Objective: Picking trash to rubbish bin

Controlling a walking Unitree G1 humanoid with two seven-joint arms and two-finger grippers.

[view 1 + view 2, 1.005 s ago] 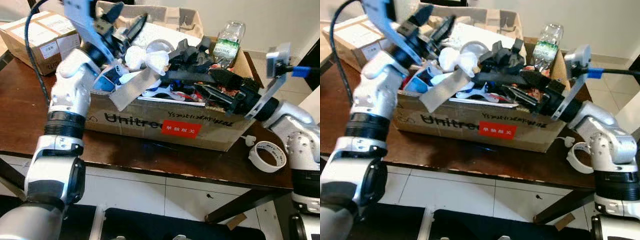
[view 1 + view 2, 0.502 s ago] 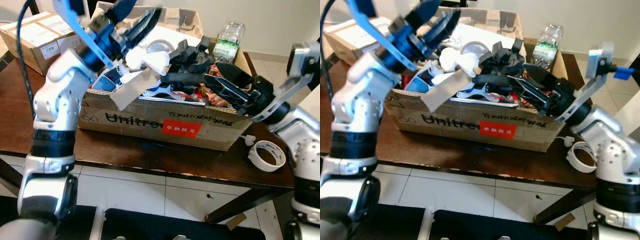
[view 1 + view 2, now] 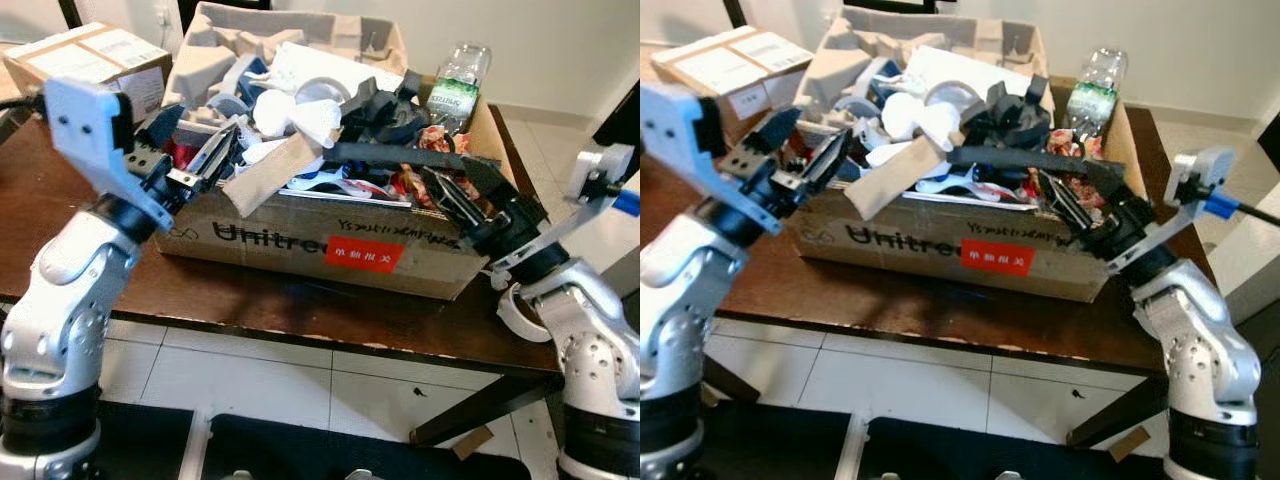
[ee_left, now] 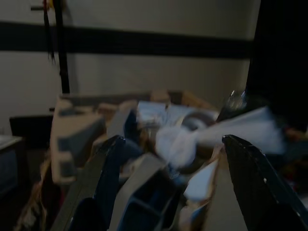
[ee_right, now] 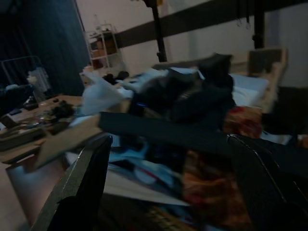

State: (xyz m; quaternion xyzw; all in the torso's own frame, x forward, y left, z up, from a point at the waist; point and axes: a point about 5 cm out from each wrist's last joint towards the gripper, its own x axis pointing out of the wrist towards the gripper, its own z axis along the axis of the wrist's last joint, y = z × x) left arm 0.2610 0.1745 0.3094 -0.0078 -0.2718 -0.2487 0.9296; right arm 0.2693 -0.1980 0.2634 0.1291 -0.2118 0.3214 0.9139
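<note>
My left jaws stand apart at the left end of the cardboard box, empty. My right jaws stand apart at its right front corner, also holding nothing. The trash is heaped in the box on the dark tabletop. A plastic bottle sticks up at the far right.

Two silver jointed arms with black bands, grey wrist brackets and long black fingers.

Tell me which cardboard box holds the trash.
The big open box with the red label, between both grippers. The small box at the table's far left is taped shut.
</note>
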